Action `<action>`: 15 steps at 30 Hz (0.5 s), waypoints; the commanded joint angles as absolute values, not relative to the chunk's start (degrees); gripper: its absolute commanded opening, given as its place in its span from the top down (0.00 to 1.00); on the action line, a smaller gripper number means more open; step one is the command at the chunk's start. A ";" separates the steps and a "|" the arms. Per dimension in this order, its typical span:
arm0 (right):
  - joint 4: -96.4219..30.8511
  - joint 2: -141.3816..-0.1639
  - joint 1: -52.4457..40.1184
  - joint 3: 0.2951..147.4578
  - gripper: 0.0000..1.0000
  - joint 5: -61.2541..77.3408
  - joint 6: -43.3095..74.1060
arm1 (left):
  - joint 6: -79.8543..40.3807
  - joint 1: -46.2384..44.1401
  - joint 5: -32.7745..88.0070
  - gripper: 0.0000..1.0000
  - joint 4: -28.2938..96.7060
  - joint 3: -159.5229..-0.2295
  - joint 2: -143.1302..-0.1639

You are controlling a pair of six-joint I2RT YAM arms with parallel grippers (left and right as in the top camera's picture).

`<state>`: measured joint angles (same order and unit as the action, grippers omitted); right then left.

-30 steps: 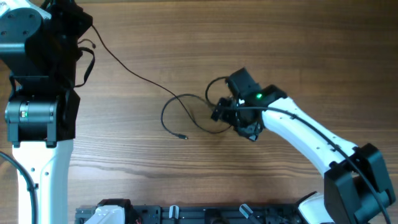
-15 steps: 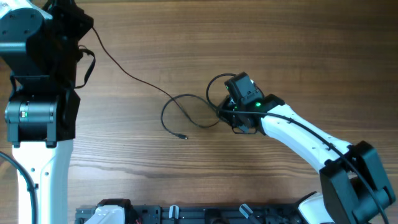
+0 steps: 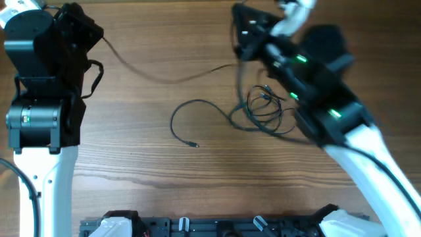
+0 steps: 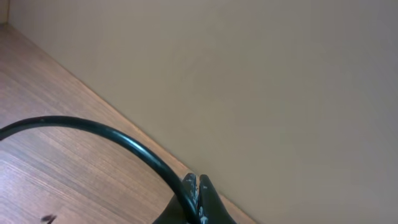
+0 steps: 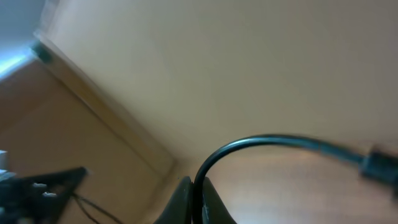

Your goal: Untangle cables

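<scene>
The cables are thin black cords. One strand (image 3: 164,78) stretches from my left gripper (image 3: 99,36) at the far left across to my right gripper (image 3: 243,33), which is raised and blurred near the far edge. A loose tangle (image 3: 264,108) hangs or lies below the right arm. A single loop (image 3: 187,118) with a tiny plug lies on the wood at the centre. In the left wrist view my gripper (image 4: 198,186) is shut, with a cable (image 4: 124,140) running into its jaws. In the right wrist view my gripper (image 5: 198,186) is shut on a cable (image 5: 249,144) that arcs right to a plug (image 5: 379,165).
The wooden table (image 3: 197,184) runs to a beige wall (image 4: 280,74) at its far edge. The left arm's base (image 3: 39,118) stands at the left. A black rail (image 3: 217,227) lies along the near edge. The right arm (image 3: 342,125) crosses the right side.
My right gripper has shut on a cord at the tangle and risen fast toward the far edge, lifting the strand, still slack, and opening the tangle into looser loops. The left arm has barely moved.
</scene>
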<state>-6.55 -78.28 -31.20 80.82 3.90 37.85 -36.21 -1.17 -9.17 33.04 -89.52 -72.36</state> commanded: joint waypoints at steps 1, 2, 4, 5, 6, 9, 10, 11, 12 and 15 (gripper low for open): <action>2.17 -85.25 -31.18 79.92 0.96 12.73 43.38 | -34.72 1.61 -9.96 0.96 33.17 -89.58 -76.25; 5.32 -86.96 -31.18 79.92 0.96 13.67 45.65 | -34.72 2.61 -9.96 0.96 33.23 -89.58 -77.38; 15.40 -92.20 -31.20 79.94 0.96 18.94 52.21 | -34.70 4.82 -9.82 0.96 33.32 -89.58 -79.99; 18.98 -94.28 -31.38 79.94 0.96 21.47 54.41 | -34.68 5.48 -9.43 0.96 33.54 -89.58 -81.08; 22.22 -96.97 -31.77 79.94 0.83 24.38 56.71 | -34.68 6.11 -8.29 0.90 34.22 -89.58 -82.46; 20.58 -102.32 -33.15 79.94 0.45 29.91 54.22 | -34.70 6.68 -7.14 0.72 36.82 -89.58 -85.54; 15.88 -103.31 -33.47 79.94 0.25 29.50 49.93 | -34.70 6.68 -7.14 0.61 37.45 -89.58 -86.48; 9.80 -103.46 -33.52 79.94 0.12 27.70 45.12 | -34.70 6.66 -7.14 0.40 38.02 -89.58 -87.31; 6.55 -103.26 -33.50 79.94 0.02 26.28 43.27 | -34.70 6.66 -7.14 0.29 38.44 -89.58 -87.70; -5.15 -101.95 -32.45 79.96 0.01 19.88 39.38 | -34.59 6.59 -5.32 0.01 41.93 -89.58 -87.74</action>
<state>-0.34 -103.83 -33.45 79.31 24.80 45.47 -35.16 6.55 -7.44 39.33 -89.52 -87.57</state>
